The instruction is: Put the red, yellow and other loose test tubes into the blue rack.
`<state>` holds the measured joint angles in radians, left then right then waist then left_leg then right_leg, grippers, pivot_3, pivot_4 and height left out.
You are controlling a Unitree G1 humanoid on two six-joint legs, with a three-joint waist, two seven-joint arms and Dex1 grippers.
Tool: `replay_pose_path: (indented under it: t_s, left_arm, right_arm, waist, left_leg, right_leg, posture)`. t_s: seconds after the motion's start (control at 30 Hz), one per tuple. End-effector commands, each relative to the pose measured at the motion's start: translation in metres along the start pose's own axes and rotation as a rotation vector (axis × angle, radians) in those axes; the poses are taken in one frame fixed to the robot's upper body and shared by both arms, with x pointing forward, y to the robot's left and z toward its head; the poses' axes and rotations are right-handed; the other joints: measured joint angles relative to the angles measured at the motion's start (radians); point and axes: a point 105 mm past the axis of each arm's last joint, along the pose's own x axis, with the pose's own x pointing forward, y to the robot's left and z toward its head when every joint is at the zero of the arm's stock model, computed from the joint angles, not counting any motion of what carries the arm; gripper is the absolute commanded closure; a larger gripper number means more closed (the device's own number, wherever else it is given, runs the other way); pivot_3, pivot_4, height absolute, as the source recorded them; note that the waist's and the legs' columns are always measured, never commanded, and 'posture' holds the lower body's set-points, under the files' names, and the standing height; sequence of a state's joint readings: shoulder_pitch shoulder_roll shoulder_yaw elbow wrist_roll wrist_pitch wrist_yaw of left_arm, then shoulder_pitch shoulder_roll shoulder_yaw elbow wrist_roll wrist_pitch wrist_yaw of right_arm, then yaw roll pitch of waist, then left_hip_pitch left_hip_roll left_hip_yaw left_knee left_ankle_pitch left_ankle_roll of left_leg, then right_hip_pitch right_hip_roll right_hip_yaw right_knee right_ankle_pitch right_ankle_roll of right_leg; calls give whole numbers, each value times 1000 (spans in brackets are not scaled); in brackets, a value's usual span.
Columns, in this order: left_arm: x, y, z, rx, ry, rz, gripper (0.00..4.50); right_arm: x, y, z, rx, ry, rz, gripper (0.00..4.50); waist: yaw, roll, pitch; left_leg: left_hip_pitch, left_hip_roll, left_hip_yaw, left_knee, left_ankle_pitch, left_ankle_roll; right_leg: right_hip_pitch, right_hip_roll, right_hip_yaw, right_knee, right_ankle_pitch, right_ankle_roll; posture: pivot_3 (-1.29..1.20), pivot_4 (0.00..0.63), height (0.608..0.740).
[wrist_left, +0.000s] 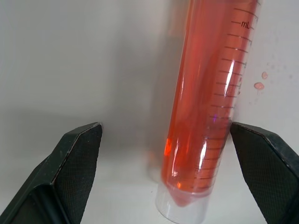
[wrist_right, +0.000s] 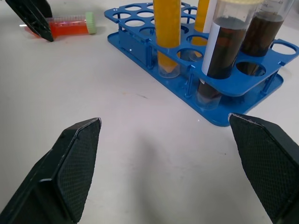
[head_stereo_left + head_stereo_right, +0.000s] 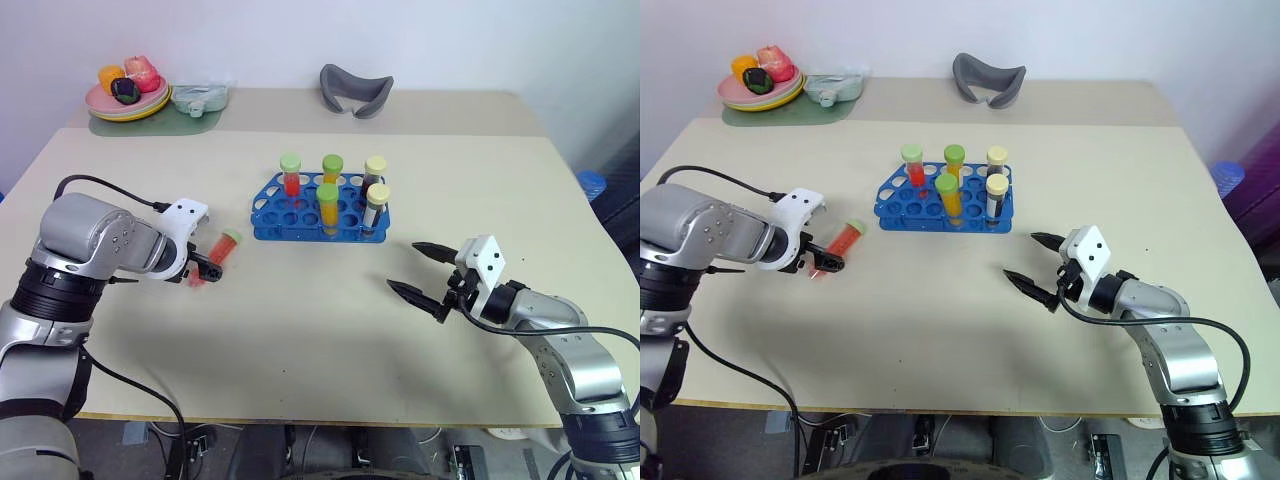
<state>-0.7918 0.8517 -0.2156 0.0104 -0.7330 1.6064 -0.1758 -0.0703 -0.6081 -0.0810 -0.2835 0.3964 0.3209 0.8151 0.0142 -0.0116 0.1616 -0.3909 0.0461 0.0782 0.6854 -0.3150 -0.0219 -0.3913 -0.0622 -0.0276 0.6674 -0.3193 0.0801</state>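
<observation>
Blue plastic rack at table centre holds 5 upright capped tubes. A red-filled, green-capped tube lies left of it, its lower end hidden behind the left gripper, whose spread fingers straddle it without clamping; the left wrist view reveals graduation marks. Right gripper hangs released, empty.
</observation>
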Motion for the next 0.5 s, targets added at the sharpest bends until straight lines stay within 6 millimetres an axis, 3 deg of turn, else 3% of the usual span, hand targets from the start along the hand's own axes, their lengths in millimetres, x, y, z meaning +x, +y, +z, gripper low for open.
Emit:
replay_pose_path:
  t_s: [0.03, 0.37, 0.47, 0.5]
  left_arm:
    - [2, 1, 3, -9, 3, 19, 59]
    - [11, 0, 7, -48, 19, 11, 59]
    - [11, -1, 8, -39, 14, 12, 836]
    - [11, -2, 8, -36, 13, 12, 1373]
  right_arm:
    - [3, 4, 17, -44, -51, 19, 0]
    - [0, 3, 15, -44, -50, 11, 0]
    - [-2, 3, 13, -42, -48, 8, 0]
    - [-3, 2, 13, -42, -47, 7, 0]
  waist:
    - [1, 0, 0]
    - [1, 2, -1]
    - [0, 2, -1]
    - [-1, 2, -1]
  left_leg:
    - [0, 0, 0, 0, 0, 0]
    - [1, -1, 0, 1, 0, 0]
    - [1, -1, 0, 1, 0, 0]
    - [1, -1, 0, 1, 0, 0]
  right_leg:
    - [0, 0, 0, 0, 0, 0]
    - [1, 0, -1, 1, 0, 0]
    - [1, 0, -1, 1, 0, 0]
    - [1, 0, -1, 1, 0, 0]
  posture:
    - [0, 150, 735]
    - [0, 150, 735]
    - [0, 150, 735]
    - [0, 150, 735]
